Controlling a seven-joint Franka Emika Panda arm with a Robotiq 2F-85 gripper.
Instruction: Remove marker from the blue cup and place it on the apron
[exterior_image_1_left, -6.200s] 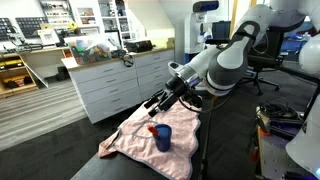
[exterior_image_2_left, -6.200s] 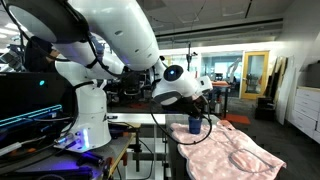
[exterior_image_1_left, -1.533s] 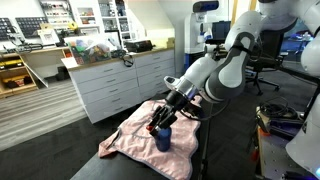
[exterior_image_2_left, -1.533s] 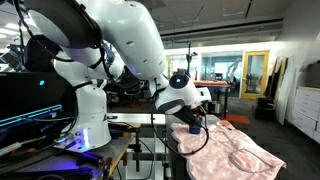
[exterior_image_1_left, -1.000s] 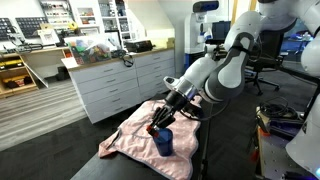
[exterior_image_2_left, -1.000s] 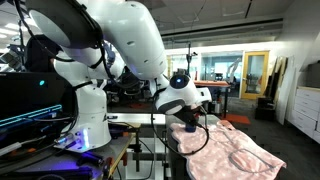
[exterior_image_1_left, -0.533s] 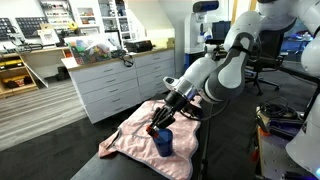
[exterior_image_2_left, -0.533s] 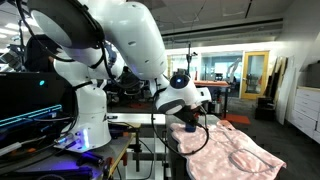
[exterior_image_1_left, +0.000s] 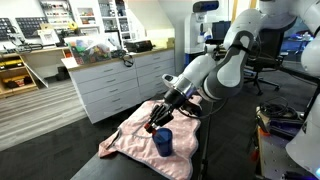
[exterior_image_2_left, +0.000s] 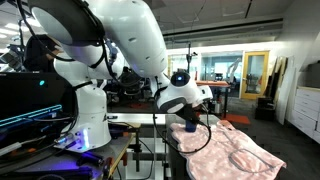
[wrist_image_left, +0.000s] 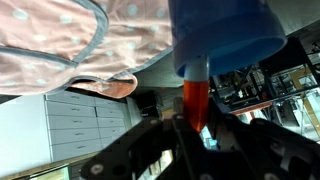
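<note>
The blue cup stands upright on the apron, a wrinkled pale pink cloth spread over the table. My gripper hangs just above and beside the cup's rim. The wrist view stands upside down. There the marker shows as a red stick rising out of the blue cup and into my gripper, whose dark fingers are shut on it. The apron lies around the cup. In an exterior view the apron shows, and the gripper hides most of the cup.
A white drawer cabinet with clutter on top stands behind the table. The table's dark edge runs beside the cup. A dark screen and the robot's white base stand at one side.
The gripper has moved down to the cup and closed on the marker; the cup has shifted slightly on the apron.
</note>
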